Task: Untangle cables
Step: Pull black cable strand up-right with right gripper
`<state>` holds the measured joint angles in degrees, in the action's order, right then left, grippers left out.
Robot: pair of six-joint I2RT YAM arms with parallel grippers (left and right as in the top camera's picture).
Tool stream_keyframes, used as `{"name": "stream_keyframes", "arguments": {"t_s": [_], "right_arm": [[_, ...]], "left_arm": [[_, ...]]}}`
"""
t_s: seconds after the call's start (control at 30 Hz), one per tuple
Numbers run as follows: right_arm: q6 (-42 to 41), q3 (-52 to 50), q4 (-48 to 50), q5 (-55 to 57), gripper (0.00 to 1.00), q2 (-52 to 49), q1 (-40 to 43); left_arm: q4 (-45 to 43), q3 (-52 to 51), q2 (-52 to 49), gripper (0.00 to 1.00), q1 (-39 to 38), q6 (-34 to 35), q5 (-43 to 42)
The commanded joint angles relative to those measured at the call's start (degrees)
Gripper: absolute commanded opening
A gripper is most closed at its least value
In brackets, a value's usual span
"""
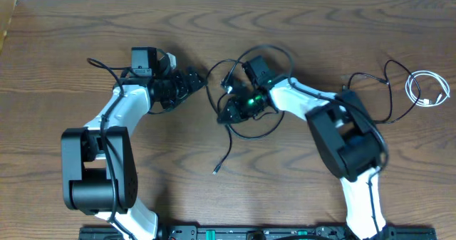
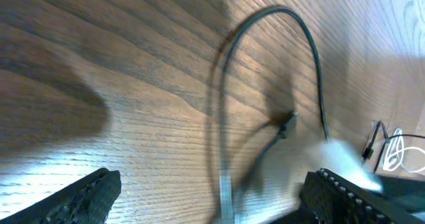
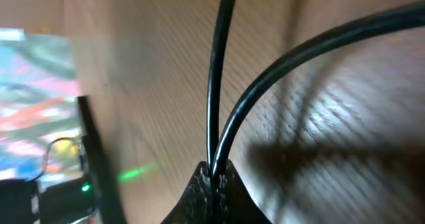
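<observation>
Wood table [image 1: 71, 33]: two black cables [image 1: 228, 146], one white cable [image 1: 426, 89]; left jaws apart, right jaws clamping black.

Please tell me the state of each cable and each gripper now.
left gripper: open, gripping nothing.
right gripper: shut on the black cable.
black cable: looped on itself at the table's centre, one end lying free.
white cable: coiled, lying apart at the right.
</observation>
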<state>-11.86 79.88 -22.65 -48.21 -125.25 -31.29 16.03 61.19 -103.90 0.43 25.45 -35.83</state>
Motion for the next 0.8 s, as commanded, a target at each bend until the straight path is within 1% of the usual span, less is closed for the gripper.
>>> {"name": "stream_keyframes", "arguments": {"t_s": [0.0,0.13,0.23,0.3,0.33,0.47,0.63,0.77], "right_arm": [[1.9,0.1,-0.7,7.4,0.01,8.0,0.5],[5.0,2.3,-2.6,9.3,0.01,14.8,1.9],[8.5,5.6,-6.2,9.4,0.01,18.4,4.1],[10.7,8.3,-9.7,11.8,0.01,20.4,6.1],[11.7,9.6,-11.3,13.7,0.01,21.2,7.3],[14.3,12.2,-14.6,19.6,0.01,23.3,12.0],[14.3,12.2,-17.0,28.4,0.01,23.5,18.7],[14.3,12.2,-21.2,31.7,0.01,23.3,23.4]], "left_arm": [[0.3,0.0,-0.7,0.93,0.1,-1.4,2.8],[1.3,0.0,-0.7,0.93,0.2,-1.4,7.2],[1.4,0.0,-0.7,0.93,0.2,-1.4,8.0],[1.4,0.0,-0.7,0.93,0.2,-1.4,8.1],[1.4,0.0,-0.7,0.94,0.2,-1.4,8.1],[1.4,0.0,-0.7,0.94,0.2,-1.4,8.1],[1.4,0.0,-0.7,0.94,0.2,-1.4,8.1],[1.4,0.0,-0.7,0.94,0.2,-1.4,8.1]]}}
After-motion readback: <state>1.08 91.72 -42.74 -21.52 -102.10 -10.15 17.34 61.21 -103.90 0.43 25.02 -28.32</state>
